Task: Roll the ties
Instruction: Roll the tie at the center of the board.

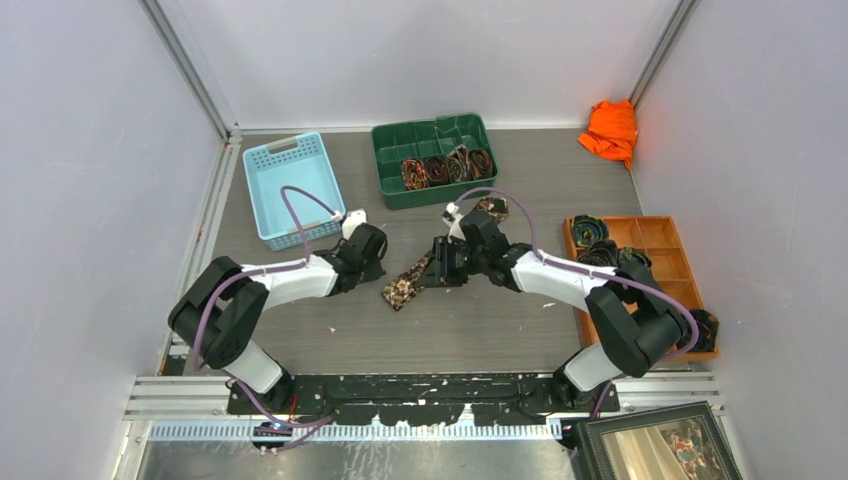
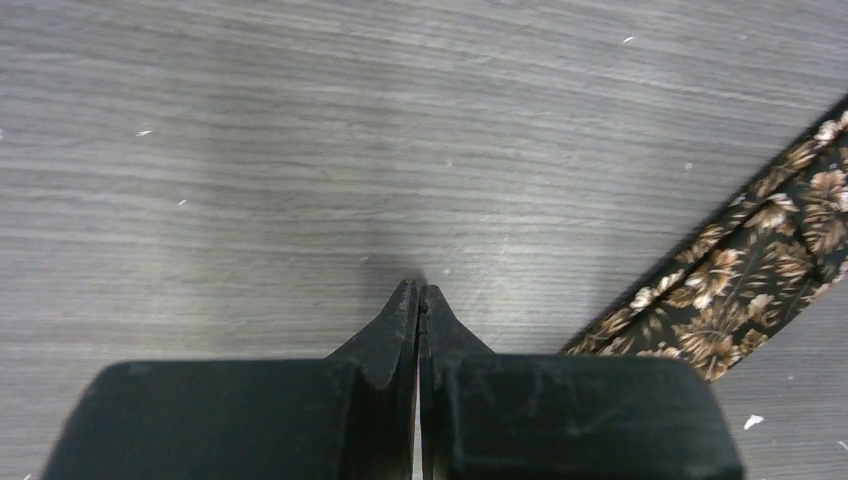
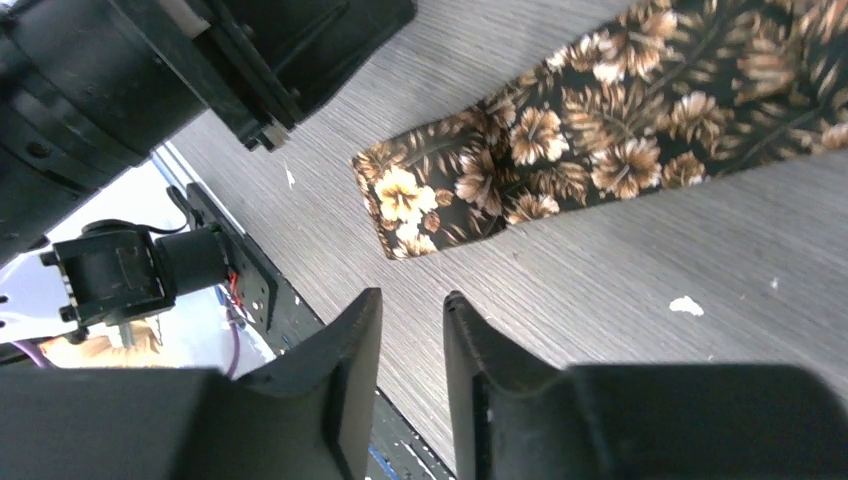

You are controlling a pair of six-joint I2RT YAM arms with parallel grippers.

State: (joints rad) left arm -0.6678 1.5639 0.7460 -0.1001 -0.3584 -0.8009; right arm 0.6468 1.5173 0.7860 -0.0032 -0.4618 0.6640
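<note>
One brown, floral-patterned tie point(image 1: 410, 285) lies unrolled on the grey table, running diagonally up toward the green bin. Its wide end point(image 3: 420, 205) is spread flat in the right wrist view. My right gripper point(image 1: 440, 268) hovers near the tie's lower end; its jaws point(image 3: 412, 300) are open with only bare table between them. My left gripper point(image 1: 375, 265) sits just left of the tie, shut on nothing point(image 2: 420, 290), with the tie point(image 2: 760, 260) off to its right. Several rolled ties point(image 1: 445, 167) are in the green bin.
A green compartment bin point(image 1: 385, 170) stands at the back centre and a blue basket point(image 1: 255, 195) at the back left. An orange tray point(image 1: 655, 235) with coiled ties point(image 1: 595, 230) is at the right. An orange cloth point(image 1: 610, 130) lies in the far right corner.
</note>
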